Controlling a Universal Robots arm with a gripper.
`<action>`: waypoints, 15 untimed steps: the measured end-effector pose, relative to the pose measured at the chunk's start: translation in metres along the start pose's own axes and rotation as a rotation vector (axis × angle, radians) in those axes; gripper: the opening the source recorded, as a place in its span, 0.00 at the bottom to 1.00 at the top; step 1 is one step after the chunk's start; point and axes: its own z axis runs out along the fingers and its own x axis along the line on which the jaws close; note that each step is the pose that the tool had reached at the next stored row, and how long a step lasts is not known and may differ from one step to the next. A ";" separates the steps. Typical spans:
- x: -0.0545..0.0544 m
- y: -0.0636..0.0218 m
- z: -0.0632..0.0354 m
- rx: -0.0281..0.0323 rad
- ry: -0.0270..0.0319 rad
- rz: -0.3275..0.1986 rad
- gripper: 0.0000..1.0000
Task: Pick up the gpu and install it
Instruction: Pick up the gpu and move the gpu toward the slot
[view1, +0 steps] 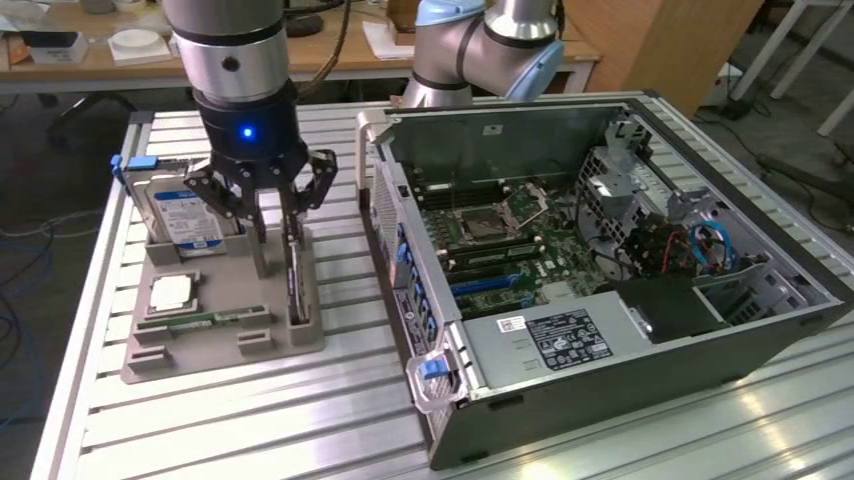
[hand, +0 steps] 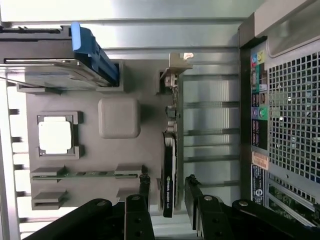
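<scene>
1. While hanging low over the grey tray (view1: 200, 352), straddles the gpu (view1: 298, 295) with the gripper (view1: 278, 262): fingers (hand: 144, 190) part open, one on each side of the card, with a gap on both sides, pinching nothing.
2. Stands on its long edge in the slot along the tray's right side in the exterior view, metal bracket at the far end.
3. Shares the tray with a hard drive (view1: 187, 215), a processor (view1: 174, 292) and a memory stick (view1: 200, 322), all further left.
4. Leaves the open computer case (view1: 601, 250) on the surface (view1: 267, 425), just beside the tray at the exterior view's right.
</scene>
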 end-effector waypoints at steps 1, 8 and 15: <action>0.000 0.0000 0.0012 0.0002 0.0000 0.005 0.41; -0.003 0.0001 0.0135 0.0006 -0.0002 0.018 0.41; -0.004 -0.0002 0.0262 0.0007 -0.0002 0.022 0.41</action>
